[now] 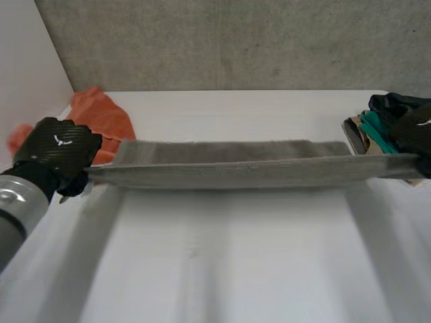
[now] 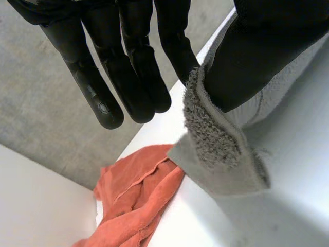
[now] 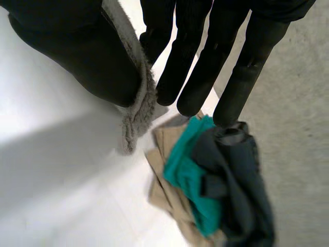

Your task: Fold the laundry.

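Observation:
A grey towel [image 1: 236,165] is stretched as a long narrow band above the white table [image 1: 222,262], its far part lying on the tabletop. My left hand [image 1: 57,153] holds its left end: the left wrist view shows the thumb [image 2: 257,56] pinching the towel's fuzzy edge [image 2: 211,128] against a finger [image 2: 177,43], the other fingers straight. At the opposite end my right hand [image 1: 416,131] does the same, with the thumb [image 3: 77,51] pressing the towel's edge [image 3: 139,103] against a finger [image 3: 157,36].
An orange cloth [image 1: 101,118] lies crumpled at the table's back left, close to my left hand [image 2: 136,200]. A heap of teal, dark and tan clothes [image 1: 377,128] sits at the back right under my right hand's fingertips [image 3: 216,185]. A grey wall stands behind.

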You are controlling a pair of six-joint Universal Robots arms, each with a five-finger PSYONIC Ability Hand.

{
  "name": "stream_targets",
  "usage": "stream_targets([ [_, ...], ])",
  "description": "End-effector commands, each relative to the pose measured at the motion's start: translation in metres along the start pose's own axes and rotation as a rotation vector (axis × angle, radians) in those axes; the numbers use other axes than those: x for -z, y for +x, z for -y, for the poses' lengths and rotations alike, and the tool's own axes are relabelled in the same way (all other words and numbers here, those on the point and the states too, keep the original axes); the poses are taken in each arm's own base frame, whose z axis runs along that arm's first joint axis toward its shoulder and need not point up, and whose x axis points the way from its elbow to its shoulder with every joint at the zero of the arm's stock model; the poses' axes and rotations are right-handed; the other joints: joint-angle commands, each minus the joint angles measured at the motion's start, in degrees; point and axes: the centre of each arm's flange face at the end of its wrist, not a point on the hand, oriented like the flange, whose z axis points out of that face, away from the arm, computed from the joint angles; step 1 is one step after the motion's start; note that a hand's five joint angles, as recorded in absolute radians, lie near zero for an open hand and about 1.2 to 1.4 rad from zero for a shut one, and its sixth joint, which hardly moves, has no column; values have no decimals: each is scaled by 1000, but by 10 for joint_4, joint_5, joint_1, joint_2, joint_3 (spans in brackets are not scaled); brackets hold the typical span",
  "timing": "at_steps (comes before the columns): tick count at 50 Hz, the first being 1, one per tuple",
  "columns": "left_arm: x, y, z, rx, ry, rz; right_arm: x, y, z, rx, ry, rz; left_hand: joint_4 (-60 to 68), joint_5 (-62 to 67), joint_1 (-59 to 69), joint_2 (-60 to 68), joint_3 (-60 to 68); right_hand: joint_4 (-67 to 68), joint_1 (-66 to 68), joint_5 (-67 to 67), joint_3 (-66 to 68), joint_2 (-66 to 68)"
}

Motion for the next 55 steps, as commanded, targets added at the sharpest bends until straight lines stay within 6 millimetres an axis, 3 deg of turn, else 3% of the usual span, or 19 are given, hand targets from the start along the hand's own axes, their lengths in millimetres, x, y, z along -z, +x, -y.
stream_targets([
  [1, 13, 1, 4, -13, -51, -65, 25, -6, 3, 85, -22, 17, 114, 140, 137, 114, 116, 112, 155, 119, 118, 124],
  [6, -9, 17, -21, -37, -149, -139, -4, -29, -21, 59, -109, 140, 114, 140, 137, 114, 116, 112, 155, 119, 118, 124],
  [8, -17, 23, -29, -49, -170, -163, -25, -40, -33, 46, -140, 185, 114, 140, 137, 114, 116, 112, 155, 119, 118, 124],
  [12, -49, 31, -42, -81, -165, -165, -57, -43, -46, 47, -141, 130, 114, 140, 137, 114, 116, 112, 155, 119, 118, 124],
  [13, -67, 35, -49, -91, -149, -155, -63, -42, -47, 52, -139, 108, 114, 140, 137, 114, 116, 112, 155, 119, 118, 124],
  [20, -114, 37, -50, -118, -53, -82, -117, -47, -55, 94, -89, -35, 114, 140, 137, 114, 116, 112, 155, 119, 118, 124],
  [25, -142, 56, -48, -150, -9, -74, -145, -59, -57, 110, -41, -65, 114, 140, 137, 114, 116, 112, 155, 119, 118, 124],
  [34, -178, 61, -42, -167, 76, 10, -190, -42, -49, 141, 116, -296, 114, 140, 137, 114, 116, 112, 155, 119, 118, 124],
  [35, -180, 62, -42, -170, 85, 16, -192, -43, -50, 139, 117, -303, 114, 140, 137, 114, 116, 56, 99, 63, 62, 68],
  [36, -182, 65, -39, -171, 112, 24, -194, -43, -50, 140, 120, -307, -138, -111, -114, -137, -135, -152, -110, -145, -147, -141],
  [38, -181, 70, -35, -172, 135, 34, -195, -46, -49, 135, 117, -311, -493, -467, -470, -493, -491, -588, -545, -581, -582, -576],
  [39, -181, 72, -33, -176, 147, 38, -194, -48, -46, 134, 124, -308, -586, -560, -563, -586, -584, -588, -545, -581, -582, -576],
  [45, -169, 82, -22, -190, 153, 77, -183, -56, -36, 74, 141, -282, -583, -556, -559, -582, -580, -588, -545, -581, -582, -576],
  [52, -137, 70, -12, -169, 111, 122, -140, -52, -32, -92, 90, -182, -574, -548, -550, -574, -572, -588, -545, -581, -582, -576],
  [55, -122, 68, -11, -166, 107, 110, -123, -56, -47, -165, 17, -71, -574, -548, -550, -574, -572, -553, -511, -546, -548, -542],
])
